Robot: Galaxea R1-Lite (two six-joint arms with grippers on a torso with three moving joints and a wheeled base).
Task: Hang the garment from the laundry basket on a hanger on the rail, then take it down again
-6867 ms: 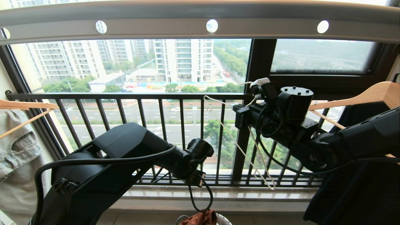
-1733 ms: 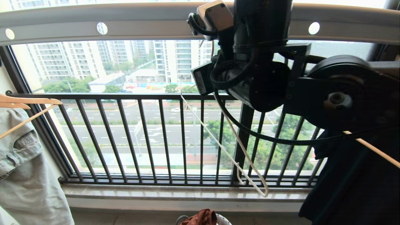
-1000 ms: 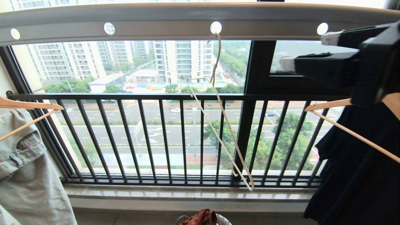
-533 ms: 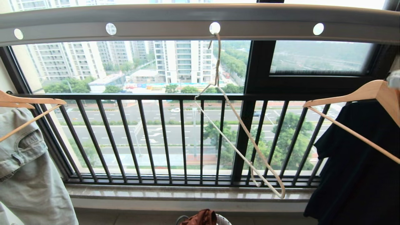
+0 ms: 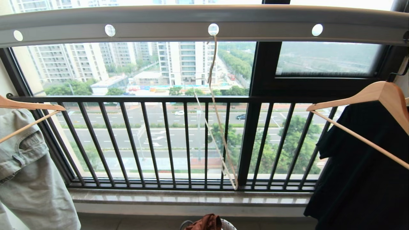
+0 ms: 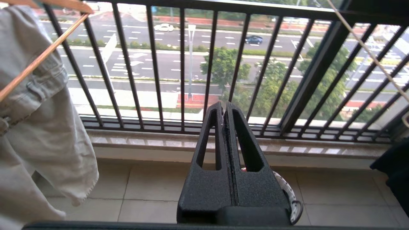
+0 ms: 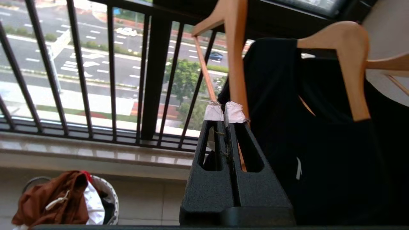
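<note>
The thin cream hanger (image 5: pixel 211 64) hangs bare by its hook from a middle hole of the silver rail (image 5: pixel 159 19), its frame slanting down in front of the balcony bars. The rust-brown garment (image 5: pixel 204 222) lies bunched in the laundry basket (image 5: pixel 228 225) on the floor below, also seen in the right wrist view as garment (image 7: pixel 54 198) and basket (image 7: pixel 110 198). Neither arm shows in the head view. My left gripper (image 6: pixel 224 105) is shut and empty, above the basket (image 6: pixel 289 191). My right gripper (image 7: pixel 223 111) is shut and empty, close beside a wooden hanger.
A black T-shirt (image 5: pixel 361 159) hangs on a wooden hanger (image 5: pixel 377 92) at the right. A pale denim piece (image 5: pixel 28 179) hangs on another wooden hanger at the left. The black balcony railing (image 5: pixel 159 140) and stone sill (image 5: pixel 191 199) lie straight ahead.
My right arm has let go of the hanger on the rail and dropped out of the head view, its fingers now shut. The hanger swings and now hangs nearly edge-on.
</note>
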